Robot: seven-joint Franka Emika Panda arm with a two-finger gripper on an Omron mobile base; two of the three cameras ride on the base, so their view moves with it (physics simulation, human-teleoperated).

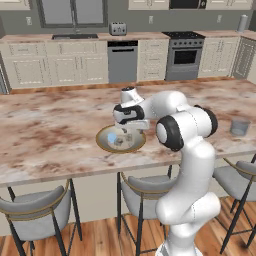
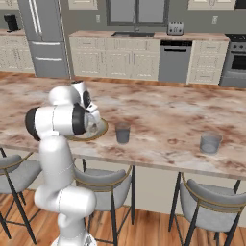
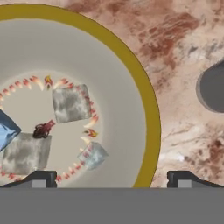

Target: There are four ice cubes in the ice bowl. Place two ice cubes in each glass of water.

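Golden-rimmed, the ice bowl (image 3: 146, 105) is seen near the counter's (image 1: 50, 130) front edge, four ice cubes (image 3: 71, 103) lying inside, as the gripper (image 3: 113, 177) is held spread above it; both glasses (image 2: 123, 133) are set apart rightward.

In your hand view the ice bowl (image 3: 131, 65) runs off the left edge, cutting the blue ice cube (image 3: 5, 130). The glass (image 3: 213, 87) is clipped at right. The arm hides most of the bowl in the right base view.
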